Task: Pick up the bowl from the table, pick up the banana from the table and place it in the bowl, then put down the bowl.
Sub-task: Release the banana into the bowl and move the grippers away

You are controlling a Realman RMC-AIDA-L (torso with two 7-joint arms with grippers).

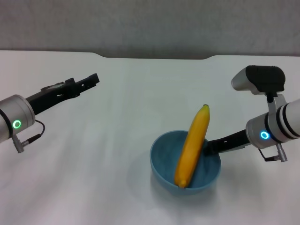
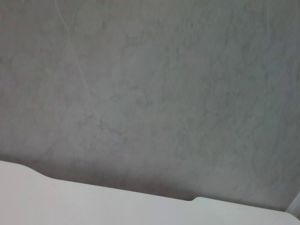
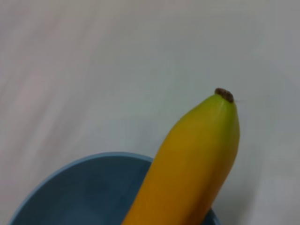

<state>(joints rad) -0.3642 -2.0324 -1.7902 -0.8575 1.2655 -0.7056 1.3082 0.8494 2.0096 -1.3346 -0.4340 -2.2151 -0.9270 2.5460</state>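
I see the banana point(image 1: 192, 148) lying in the bowl point(image 1: 165, 169), its tip jutting past the rim, near the table's point(image 1: 93, 178) front edge, right of centre. My right gripper point(image 1: 209, 147) pinches the bowl's rim. My left gripper point(image 1: 93, 78) hangs toward the far-left corner, wide open.

You have the bowl point(image 1: 185, 168) on the table point(image 1: 117, 154), near its front edge and right of centre, with the banana point(image 1: 192, 147) lying in it, one end down inside and the other leaning out over the far rim. Your right gripper point(image 1: 209, 146) is at the bowl's right rim, just right of the banana. Your left gripper point(image 1: 92, 78) hangs over the table's far left, well apart from the bowl.
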